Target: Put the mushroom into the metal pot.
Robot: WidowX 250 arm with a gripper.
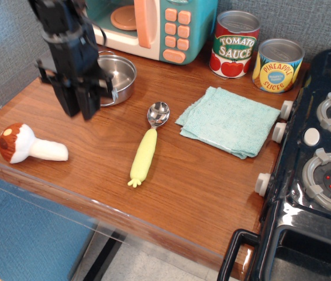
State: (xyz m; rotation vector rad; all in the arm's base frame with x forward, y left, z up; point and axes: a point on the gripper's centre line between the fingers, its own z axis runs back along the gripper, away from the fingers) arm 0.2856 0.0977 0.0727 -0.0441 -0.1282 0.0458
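The mushroom lies on its side near the front left edge of the wooden table, its reddish-brown cap to the left and its white stem pointing right. The metal pot stands at the back left in front of the toy microwave, with its left part hidden behind the arm. My gripper hangs above the table between the two, up and to the right of the mushroom and just left of the pot. Its black fingers point down with a small gap between them and hold nothing.
A yellow-handled spoon lies in the middle of the table. A folded teal cloth lies to its right. A toy microwave, a tomato sauce can and a pineapple can stand along the back. A toy stove fills the right side.
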